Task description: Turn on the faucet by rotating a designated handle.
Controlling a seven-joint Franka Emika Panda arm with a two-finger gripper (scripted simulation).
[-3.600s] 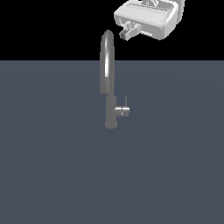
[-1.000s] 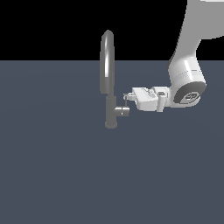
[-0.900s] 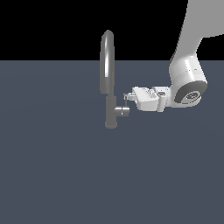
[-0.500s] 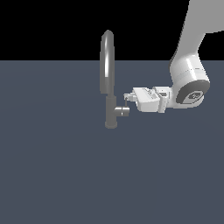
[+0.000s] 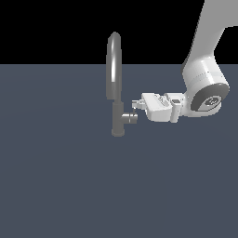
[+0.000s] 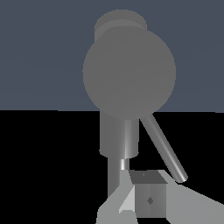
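Note:
The faucet [image 5: 115, 79] is a tall grey tap with an arched spout, standing on the dark floor. Its handle [image 5: 130, 118] is a short stub sticking out of the column toward the exterior view's right. My gripper [image 5: 135, 106] lies level, pointing at the column, its tips just above the stub's outer end and touching or nearly touching it. The jaws look shut with nothing between them. In the wrist view the handle's round end face [image 6: 129, 72] fills the middle, its thin lever rod [image 6: 164, 151] slants down to the fingertip block [image 6: 148, 199], and the faucet column [image 6: 117, 138] stands behind.
A flat dark grey floor [image 5: 56, 186] spreads around the faucet. My white arm [image 5: 207, 65] comes down from the exterior view's upper right. Nothing else shows.
Since 3.6 s ago the gripper has come down from the top to the handle. Over the last second the wrist has shifted slightly right while the fingertips stay by the stub.

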